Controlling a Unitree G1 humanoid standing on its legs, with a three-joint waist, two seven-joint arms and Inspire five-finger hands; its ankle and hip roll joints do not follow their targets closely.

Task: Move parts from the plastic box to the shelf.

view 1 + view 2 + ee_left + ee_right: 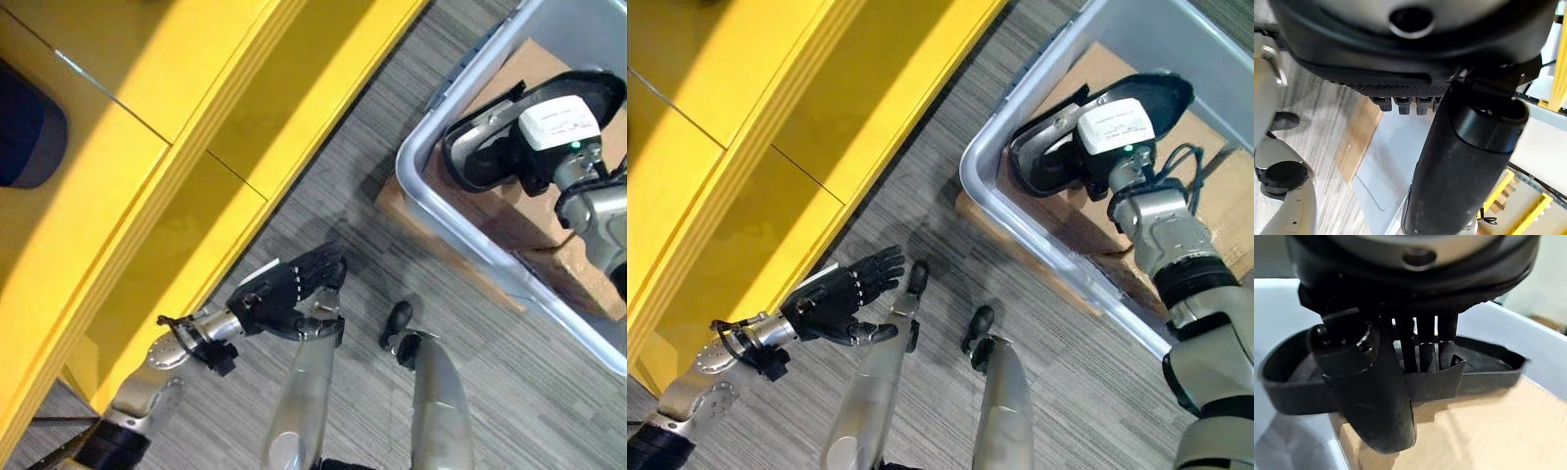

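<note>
**Right robot hand grips black part inside the plastic box**

The right robot hand [1104, 147] reaches into the grey plastic box [985, 186], its fingers [1422, 340] and thumb closed on the wall of a black part [1484, 374]. The part is a curved, shell-like piece sitting over brown cardboard [1087, 220] in the box's bottom. The left robot hand [828, 299] hangs over the striped grey carpet [921, 176], well apart from the box, fingers loosely spread and holding nothing. The yellow shelf [147, 127] stands across the carpet from the box, just beyond the left robot hand.
</note>
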